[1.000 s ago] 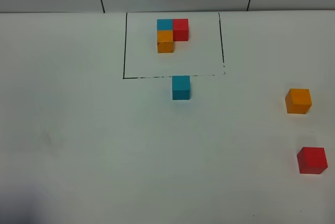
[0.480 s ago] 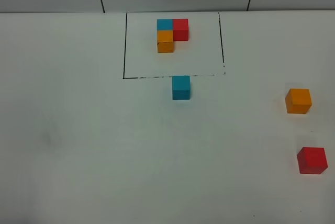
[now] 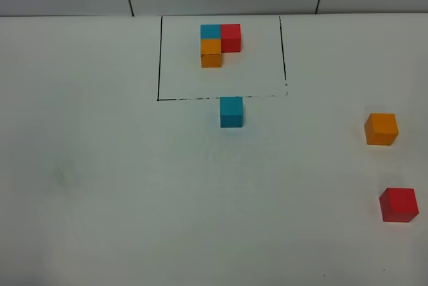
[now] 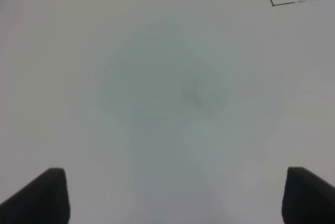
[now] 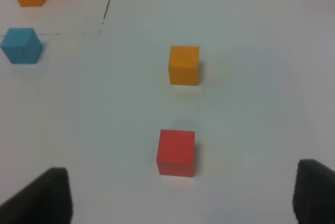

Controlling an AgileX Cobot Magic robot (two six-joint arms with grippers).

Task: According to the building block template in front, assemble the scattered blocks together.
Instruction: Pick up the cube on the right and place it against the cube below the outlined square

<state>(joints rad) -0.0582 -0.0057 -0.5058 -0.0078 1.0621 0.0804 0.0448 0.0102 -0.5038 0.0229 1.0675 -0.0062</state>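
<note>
Fading out of the near left corner of the table (image 3: 100, 166), the dim shadow seen a second ago is no longer found in the high view, which suggests that the left arm has been drawn back. No block has been shifted. The teal-blue block (image 3: 231, 111) is left just outside the near line of the black frame (image 3: 158, 59), while the orange block (image 3: 381, 129) and the red block (image 3: 399, 204) are kept well apart from it, far to the right. The template (image 3: 219, 44) is untouched inside the frame. The left tool (image 4: 178, 195) is seen released over bare table, with nothing between its jaws. The right tool (image 5: 181, 195) is likewise released, held short of the orange and red blocks. Assembly is judged not yet begun, and the first pick seems best made by the right arm.
</note>
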